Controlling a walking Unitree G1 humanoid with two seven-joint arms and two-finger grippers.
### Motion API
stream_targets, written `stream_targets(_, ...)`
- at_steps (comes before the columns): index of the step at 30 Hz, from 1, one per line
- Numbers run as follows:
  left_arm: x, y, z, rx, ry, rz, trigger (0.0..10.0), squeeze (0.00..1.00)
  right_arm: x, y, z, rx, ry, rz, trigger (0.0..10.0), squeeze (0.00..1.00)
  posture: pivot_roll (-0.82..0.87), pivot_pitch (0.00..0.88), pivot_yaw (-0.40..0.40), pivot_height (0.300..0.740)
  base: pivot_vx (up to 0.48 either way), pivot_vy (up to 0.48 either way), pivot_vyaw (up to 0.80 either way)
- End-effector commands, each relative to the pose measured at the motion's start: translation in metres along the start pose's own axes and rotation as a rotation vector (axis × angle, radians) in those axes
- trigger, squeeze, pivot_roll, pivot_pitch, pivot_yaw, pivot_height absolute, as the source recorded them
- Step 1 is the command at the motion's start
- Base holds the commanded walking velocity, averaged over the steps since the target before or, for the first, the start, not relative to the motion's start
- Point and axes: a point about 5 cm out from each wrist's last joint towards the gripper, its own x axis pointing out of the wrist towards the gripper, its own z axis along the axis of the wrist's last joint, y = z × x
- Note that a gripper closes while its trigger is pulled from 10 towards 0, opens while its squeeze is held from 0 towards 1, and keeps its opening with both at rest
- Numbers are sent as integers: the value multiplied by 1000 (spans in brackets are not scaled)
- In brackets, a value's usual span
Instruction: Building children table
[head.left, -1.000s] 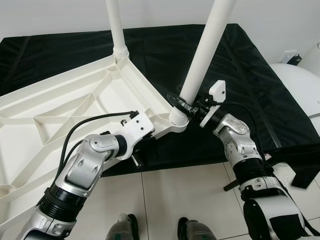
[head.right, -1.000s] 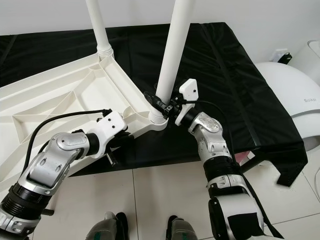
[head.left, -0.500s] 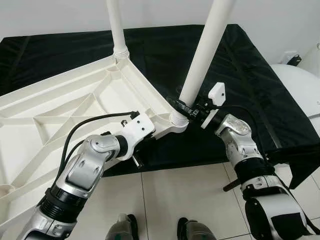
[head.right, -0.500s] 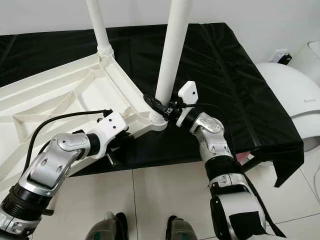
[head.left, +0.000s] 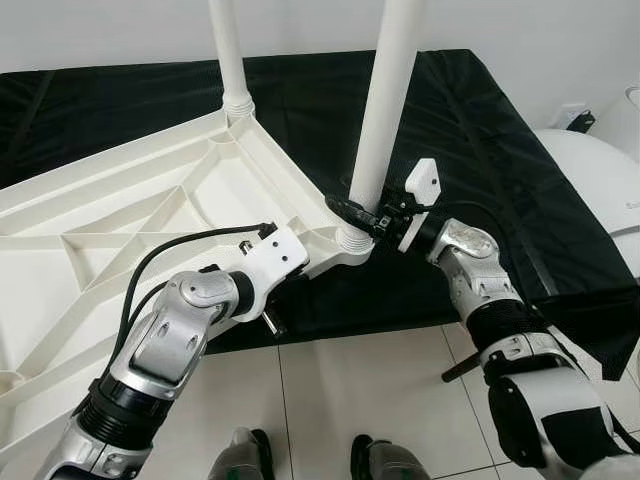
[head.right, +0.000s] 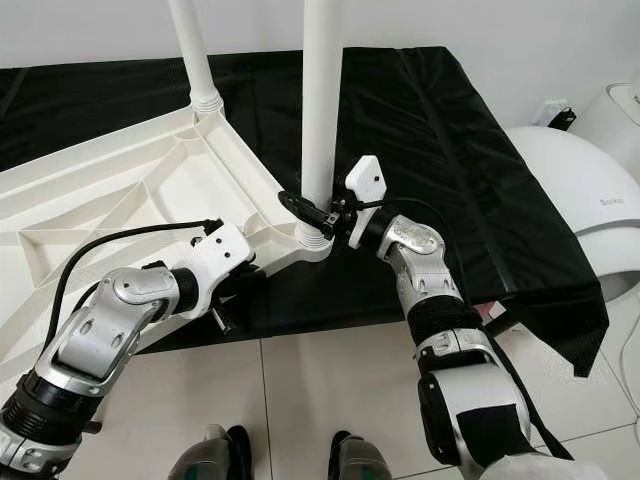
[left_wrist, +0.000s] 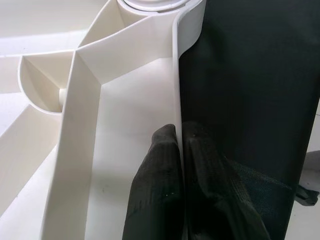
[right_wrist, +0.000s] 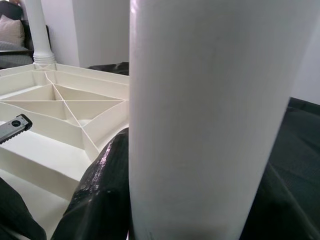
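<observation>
Right gripper is clenched round the base of the near leg, just above the corner socket of the upturned white tabletop. Its wrist view brings the white tube close, with one black finger pressed to one side of it and the other finger on the opposite side; the head views give only the slim dark fingers hugging the leg from the robot's right.

Left gripper is clamped on the tabletop's near edge wall, one finger inside the rim and one outside against the black cloth. From the head views that grip is hidden under the wrist's white housing, which lies along the rim just left of the socket.

Two legs stand upright in the tabletop: the near one in the right gripper and a far leg seated in the corner behind it. The tabletop lies underside up, its ribs forming triangular cells, and its near-left part overhangs the floor.

It rests on a desk covered with black cloth, which hangs over the right-hand edge. Pale floor tiles run below, with the robot's two feet at the bottom. A rounded white appliance stands to the right, and a plain white wall lies behind.
</observation>
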Motion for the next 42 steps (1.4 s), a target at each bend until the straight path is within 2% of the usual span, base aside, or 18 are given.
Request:
stream_targets(1, 1, -5, -5, -12, 26, 30, 10000, 0, -3, 8, -20, 59, 66, 9, 10000, 0, -39, 187, -23, 740, 0, 0, 0)
stream_targets(15, 1, -5, -2, -12, 22, 28, 10000, 0, -10, 9, -22, 72, 20, -72, 10000, 0, -51, 191, -17, 740, 0, 0, 0)
stream_targets(36, 0, -5, 0, -16, 18, 31, 10000, 0, -8, 11, -12, 62, -62, -177, 10000, 0, -54, 194, -20, 740, 0, 0, 0)
stream_targets(42, 0, -5, 1, -19, 15, 32, 10000, 0, -7, 17, -11, 66, -74, -178, 10000, 0, -54, 195, -21, 740, 0, 0, 0)
